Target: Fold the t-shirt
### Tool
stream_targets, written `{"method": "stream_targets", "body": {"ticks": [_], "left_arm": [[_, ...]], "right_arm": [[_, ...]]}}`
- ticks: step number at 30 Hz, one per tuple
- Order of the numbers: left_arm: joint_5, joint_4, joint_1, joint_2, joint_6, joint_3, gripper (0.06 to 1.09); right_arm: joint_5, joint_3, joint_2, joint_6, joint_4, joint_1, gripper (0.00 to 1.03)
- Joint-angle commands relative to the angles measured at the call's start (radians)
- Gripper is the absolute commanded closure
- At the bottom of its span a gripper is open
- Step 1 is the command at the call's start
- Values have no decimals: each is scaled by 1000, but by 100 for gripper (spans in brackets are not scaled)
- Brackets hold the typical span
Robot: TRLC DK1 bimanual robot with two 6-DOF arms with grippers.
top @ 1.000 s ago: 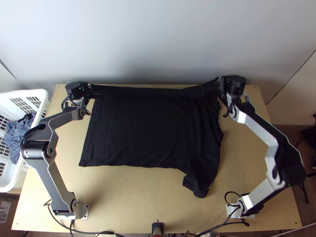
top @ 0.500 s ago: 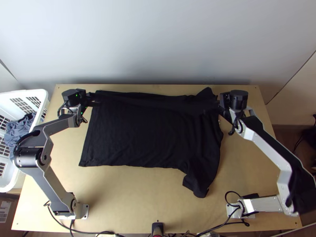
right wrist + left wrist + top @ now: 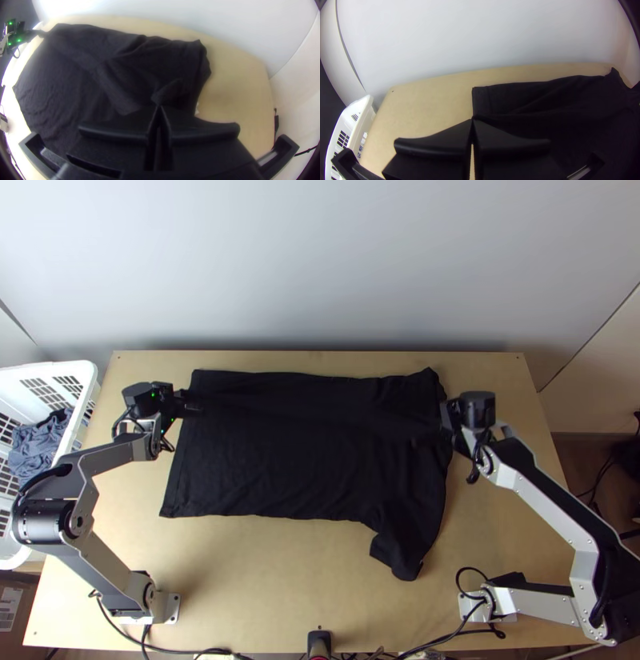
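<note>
- Far left in the top view, a white slatted basket (image 3: 80, 370) stands beside the table (image 3: 240, 580), with a crumpled blue-grey cloth (image 3: 36, 448) inside.
- Next comes the left gripper (image 3: 198, 407), over the shirt's left side near its far corner. Its two flat fingers are closed together at the tips, nipping a bit of black fabric.
- In the middle lies the black t-shirt (image 3: 272, 460), spread across much of the table — its left side fairly straight, its far edge running near the table's far edge. A ridge of fabric runs between the two grippers, and a strip lies beyond it. At the shirt's near right, a narrower part (image 3: 400, 552) sticks out toward the arms' side of the table.
- At the near edge, around the middle, there is a small black device (image 3: 319, 640).
- Farther right, the right gripper (image 3: 418, 442) is over the shirt's right side — fingers closed at the tips there too, with a pinch of the shirt between them.
</note>
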Motion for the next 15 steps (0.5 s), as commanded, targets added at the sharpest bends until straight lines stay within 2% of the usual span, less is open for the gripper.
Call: {"method": "stream_targets", "body": {"ticks": [1,6,7,8,9,10,11,12,13,15], "left_arm": [[0,3,6,-39,-11,-70,105],[0,0,15,-47,-16,-81,105],[0,-3,15,-44,-16,-84,101],[0,-9,15,-44,-16,-87,86],[0,-10,15,-49,-20,-93,61],[-1,-18,17,-58,-31,-99,30],[-1,-41,17,-78,-39,-105,9],[-1,-67,20,-102,-60,-110,10],[0,-101,23,-131,-77,-113,10],[22,-195,26,-207,-103,-113,10]], "right_arm": [[-5,-120,-4,-2,23,20,100],[-10,-162,11,-34,29,8,100],[-15,-168,16,-42,33,8,100],[-15,-177,14,-54,47,8,100],[-15,-189,6,-60,70,10,93],[-18,-203,-20,-62,84,8,72],[-24,-221,-58,-62,116,2,44],[-33,-235,-98,-59,152,-15,13],[-53,-237,-141,-60,144,-16,3],[-78,-228,-230,-53,92,-20,3]]}}
